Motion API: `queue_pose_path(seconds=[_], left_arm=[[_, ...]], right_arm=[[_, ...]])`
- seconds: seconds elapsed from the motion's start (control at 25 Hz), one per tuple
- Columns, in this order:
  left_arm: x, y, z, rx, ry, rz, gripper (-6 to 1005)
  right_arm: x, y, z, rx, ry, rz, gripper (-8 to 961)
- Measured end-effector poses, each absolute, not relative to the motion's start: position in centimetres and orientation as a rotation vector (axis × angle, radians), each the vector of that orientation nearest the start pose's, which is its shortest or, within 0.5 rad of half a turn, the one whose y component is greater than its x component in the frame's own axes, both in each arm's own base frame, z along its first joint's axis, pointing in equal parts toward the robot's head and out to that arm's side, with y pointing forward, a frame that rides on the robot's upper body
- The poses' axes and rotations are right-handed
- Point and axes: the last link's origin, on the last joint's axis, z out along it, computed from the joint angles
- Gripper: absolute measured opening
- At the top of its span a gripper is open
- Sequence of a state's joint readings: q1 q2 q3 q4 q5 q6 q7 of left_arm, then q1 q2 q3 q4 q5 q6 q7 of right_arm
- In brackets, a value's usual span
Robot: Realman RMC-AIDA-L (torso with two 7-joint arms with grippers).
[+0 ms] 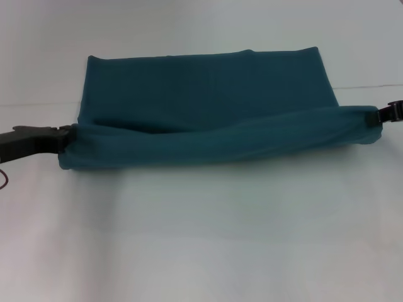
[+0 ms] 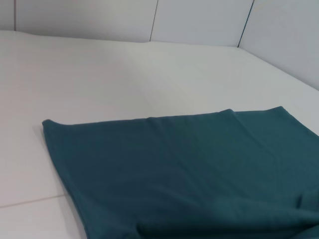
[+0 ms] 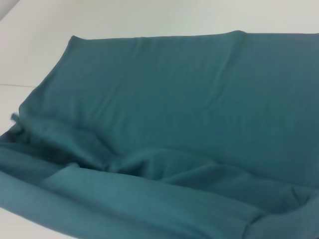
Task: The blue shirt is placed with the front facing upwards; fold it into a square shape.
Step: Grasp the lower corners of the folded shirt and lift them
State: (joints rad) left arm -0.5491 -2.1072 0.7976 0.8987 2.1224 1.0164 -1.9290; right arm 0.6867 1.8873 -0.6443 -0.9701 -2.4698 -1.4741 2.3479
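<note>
A: Blue shirt (image 1: 208, 107) position?

B: Lies mid-table, folded into a wide band, plain teal side up, no lettering showing. Far edge straight and flat. Near edge lifted into a rolled fold running the full width, sagging slightly in the middle.

A: Tools?

B: Left tool (image 1: 63, 139) closed on the near-left corner of the fold; right tool (image 1: 380, 117) closed on the near-right corner. Both sit at the ends of the roll, cloth stretched between them. Right end rides a little farther back than the left.

A: Room to move?

B: White table (image 1: 201, 239) is bare in front of the fold and behind the far edge. Left wrist view shows wall panels (image 2: 199, 20) beyond the table's back.
</note>
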Motion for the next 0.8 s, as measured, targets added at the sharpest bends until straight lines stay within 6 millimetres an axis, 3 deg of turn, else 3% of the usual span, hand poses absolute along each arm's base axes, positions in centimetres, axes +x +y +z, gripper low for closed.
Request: queue_pose_path(seconds=[0.28,0.68,0.8], left_arm=[[-27.1,40.7,4.3,-2.181,-0.991,-0.416,25],[-28.6,38.4,3.3,-2.213,-1.027,-0.405,25],[-28.9,38.0,2.9,-2.213,-1.043,-0.407,25]], right_arm=[[27.1,40.4,13.6,-2.211,1.342,0.149,55],[29.2,37.8,12.5,-2.218,1.453,0.22,56],[30.0,37.3,11.3,-2.234,1.504,0.21,56]])
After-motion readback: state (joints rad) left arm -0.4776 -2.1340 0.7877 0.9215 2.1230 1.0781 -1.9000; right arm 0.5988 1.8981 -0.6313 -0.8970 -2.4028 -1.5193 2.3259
